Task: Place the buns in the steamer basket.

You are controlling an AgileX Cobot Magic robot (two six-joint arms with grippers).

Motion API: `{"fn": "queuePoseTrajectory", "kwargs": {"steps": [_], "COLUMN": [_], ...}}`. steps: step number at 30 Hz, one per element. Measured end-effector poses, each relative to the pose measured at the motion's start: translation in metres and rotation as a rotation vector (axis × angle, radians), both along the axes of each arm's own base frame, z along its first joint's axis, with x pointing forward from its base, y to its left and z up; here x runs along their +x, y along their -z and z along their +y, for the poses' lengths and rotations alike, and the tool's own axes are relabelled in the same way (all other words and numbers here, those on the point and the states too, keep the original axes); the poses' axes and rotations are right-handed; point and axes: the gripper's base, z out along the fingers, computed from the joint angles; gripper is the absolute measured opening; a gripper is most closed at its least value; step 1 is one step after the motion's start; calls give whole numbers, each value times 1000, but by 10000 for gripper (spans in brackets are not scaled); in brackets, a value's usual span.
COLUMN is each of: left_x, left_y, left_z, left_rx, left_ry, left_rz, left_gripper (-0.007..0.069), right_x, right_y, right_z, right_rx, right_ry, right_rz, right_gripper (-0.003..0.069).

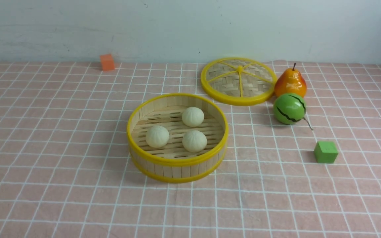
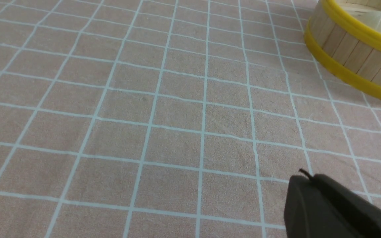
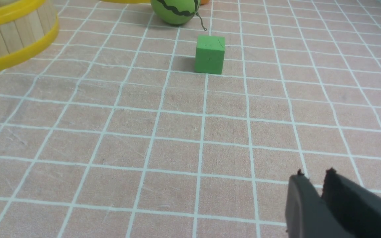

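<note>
Across the tabletop (image 1: pixel 45 185) a pink grid-checked cloth is spread below a pale wall (image 1: pixel 190 26); the left hand (image 2: pixel 304 180) is pressed together, the right hand (image 3: pixel 314 180) barely parted, nothing held.

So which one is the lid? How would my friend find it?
Find the steamer basket in the middle of the pink cloth, then look behind it to the right. The lid lies flat there, next to the pear. It is the only flat woven disc, with a yellow rim and yellow spokes.
</note>
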Motion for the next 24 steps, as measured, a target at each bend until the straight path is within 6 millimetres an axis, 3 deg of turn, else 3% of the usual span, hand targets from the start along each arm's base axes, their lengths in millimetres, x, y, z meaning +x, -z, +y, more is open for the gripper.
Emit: {"fn": "queuePoseTrajectory", "kwargs": {"steps": [24], "left_x": [0], "left_y": [0], "left_z": [0], "left_rx": [0], "left_ry": [0], "left_rz": [0], "left_gripper": [-14], "right_x": [0], "right_y": [0], "right_z": [0], "right_rx": [3], "right_ry": [0], "right_rz": [0], "right_gripper": [127]}}
